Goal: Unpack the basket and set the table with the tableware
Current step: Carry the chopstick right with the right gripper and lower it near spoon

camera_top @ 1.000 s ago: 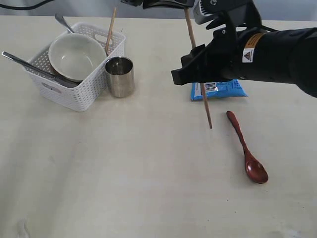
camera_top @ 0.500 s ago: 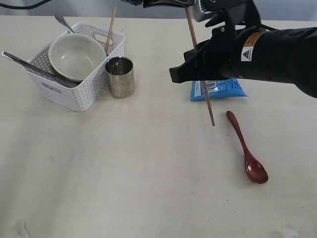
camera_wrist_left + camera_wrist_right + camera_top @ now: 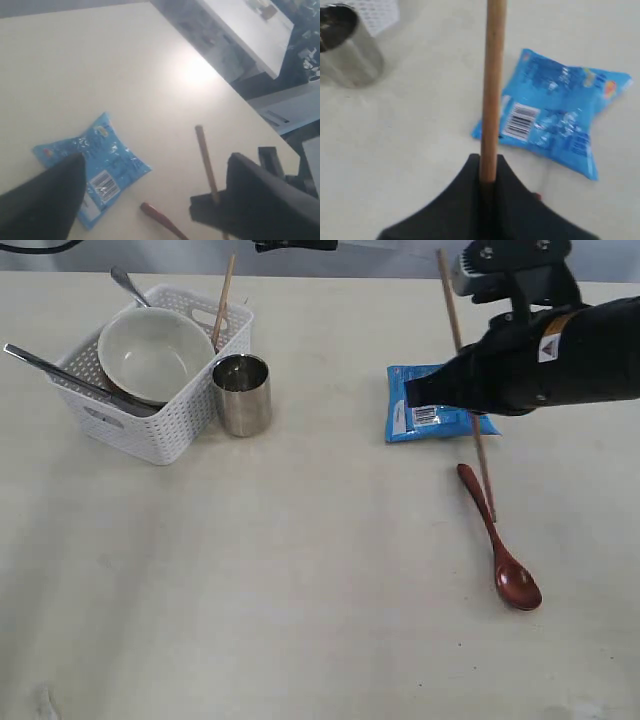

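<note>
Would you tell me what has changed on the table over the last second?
The right tool closed on the chopstick and carried it rightward, its tip now beside the handle of the spoon; the left tool opened and let go. The basket, steel cup, blue packet and spoon stayed put.

We see a matt, smooth beige counter (image 3: pixel 250 590). The basket (image 3: pixel 175 430) is white moulded plastic with a woven texture, the bowl (image 3: pixel 150 355) smooth and faintly glossy, the cup (image 3: pixel 242 400) polished steel. The chopstick (image 3: pixel 450 300) is bare wood, the spoon (image 3: pixel 495 540) glossy reddish-brown, the packet (image 3: pixel 415 420) shiny crinkled film.
</note>
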You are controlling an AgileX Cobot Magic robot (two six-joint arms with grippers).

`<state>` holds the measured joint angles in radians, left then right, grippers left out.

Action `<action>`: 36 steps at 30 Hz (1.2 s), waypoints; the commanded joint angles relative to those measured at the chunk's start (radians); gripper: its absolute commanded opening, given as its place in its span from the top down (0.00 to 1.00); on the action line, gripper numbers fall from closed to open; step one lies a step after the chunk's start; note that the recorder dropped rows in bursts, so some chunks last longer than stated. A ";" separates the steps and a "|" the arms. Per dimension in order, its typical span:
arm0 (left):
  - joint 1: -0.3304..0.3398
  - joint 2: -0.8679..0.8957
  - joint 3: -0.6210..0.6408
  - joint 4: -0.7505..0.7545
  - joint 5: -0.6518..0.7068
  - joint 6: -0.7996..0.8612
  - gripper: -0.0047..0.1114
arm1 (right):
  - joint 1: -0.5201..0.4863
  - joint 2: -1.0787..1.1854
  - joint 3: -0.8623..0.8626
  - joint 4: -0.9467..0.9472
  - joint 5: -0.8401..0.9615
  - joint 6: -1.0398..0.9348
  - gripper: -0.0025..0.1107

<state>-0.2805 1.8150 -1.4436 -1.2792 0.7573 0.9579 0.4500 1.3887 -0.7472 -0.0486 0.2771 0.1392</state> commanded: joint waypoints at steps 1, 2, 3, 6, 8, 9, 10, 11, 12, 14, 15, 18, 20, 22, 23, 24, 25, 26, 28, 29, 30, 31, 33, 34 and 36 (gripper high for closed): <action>0.000 -0.005 0.005 0.071 -0.019 0.004 0.33 | -0.116 0.003 0.004 0.001 0.142 0.006 0.98; 0.000 -0.005 0.005 0.090 -0.019 0.006 0.33 | -0.136 0.003 0.004 0.001 0.179 0.006 0.98; 0.000 -0.005 0.005 0.108 -0.019 0.006 0.33 | -0.148 0.003 0.004 0.001 0.212 0.006 0.98; 0.000 -0.005 0.005 0.157 -0.019 0.006 0.33 | -0.158 0.004 0.004 0.001 0.266 0.006 0.98; 0.000 -0.005 0.013 0.169 -0.019 0.006 0.33 | -0.158 0.005 0.004 0.001 0.292 0.006 0.98; 0.000 -0.005 0.023 0.170 -0.019 0.011 0.33 | -0.158 0.005 0.004 0.001 0.309 0.006 0.98; 0.000 -0.005 0.035 0.172 -0.019 0.023 0.33 | -0.158 0.008 0.004 0.001 0.331 0.006 0.98; 0.000 -0.005 0.050 0.172 -0.019 0.042 0.33 | -0.158 0.008 0.004 0.001 0.355 0.006 0.98; 0.000 -0.005 0.064 0.172 -0.024 0.052 0.33 | -0.158 0.010 0.004 0.001 0.373 0.006 0.98; 0.000 -0.005 0.092 0.168 -0.069 0.071 0.33 | -0.158 0.015 0.004 0.001 0.406 0.006 0.98; 0.000 -0.005 0.096 0.166 -0.101 0.074 0.33 | -0.158 0.022 0.004 0.001 0.408 0.006 0.98; 0.000 -0.005 0.097 0.166 -0.110 0.072 0.33 | -0.158 0.053 0.004 0.001 0.410 0.019 0.98; 0.000 -0.006 0.097 0.166 -0.103 0.072 0.33 | -0.158 0.092 0.028 0.001 0.391 0.025 0.98; 0.000 -0.006 0.097 0.166 -0.101 0.072 0.33 | -0.158 0.134 0.066 0.001 0.330 0.029 0.98; 0.000 -0.006 0.097 0.166 -0.101 0.072 0.33 | -0.158 0.145 0.074 0.001 0.303 0.037 0.98; 0.000 -0.006 0.097 0.166 -0.101 0.072 0.33 | -0.158 0.163 0.087 0.001 0.263 0.050 0.98; 0.000 -0.006 0.097 0.166 -0.101 0.072 0.33 | -0.158 0.171 0.093 0.001 0.258 0.050 0.98; 0.000 -0.006 0.097 0.166 -0.101 0.072 0.33 | -0.158 0.184 0.098 0.001 0.248 0.050 0.98; 0.000 -0.006 0.097 0.166 -0.101 0.072 0.33 | -0.158 0.205 0.098 -0.001 0.251 0.050 0.98; 0.000 -0.006 0.097 0.166 -0.101 0.072 0.33 | -0.158 0.215 0.098 -0.003 0.249 0.050 0.98; 0.000 -0.006 0.097 0.166 -0.101 0.072 0.33 | -0.158 0.225 0.098 -0.003 0.244 0.050 0.98; 0.000 -0.006 0.097 0.166 -0.101 0.072 0.33 | -0.158 0.236 0.098 -0.003 0.233 0.050 0.98; 0.000 -0.006 0.097 0.166 -0.101 0.072 0.33 | -0.158 0.241 0.098 0.008 0.224 0.050 0.98; 0.000 -0.006 0.097 0.166 -0.101 0.072 0.33 | -0.158 0.241 0.098 0.028 0.224 0.048 0.98; 0.000 -0.006 0.097 0.166 -0.103 0.072 0.33 | -0.156 0.241 0.098 0.030 0.217 0.046 0.98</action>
<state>-0.2805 1.8150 -1.3504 -1.1089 0.6560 1.0292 0.2988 1.6287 -0.6513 -0.0247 0.5103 0.1859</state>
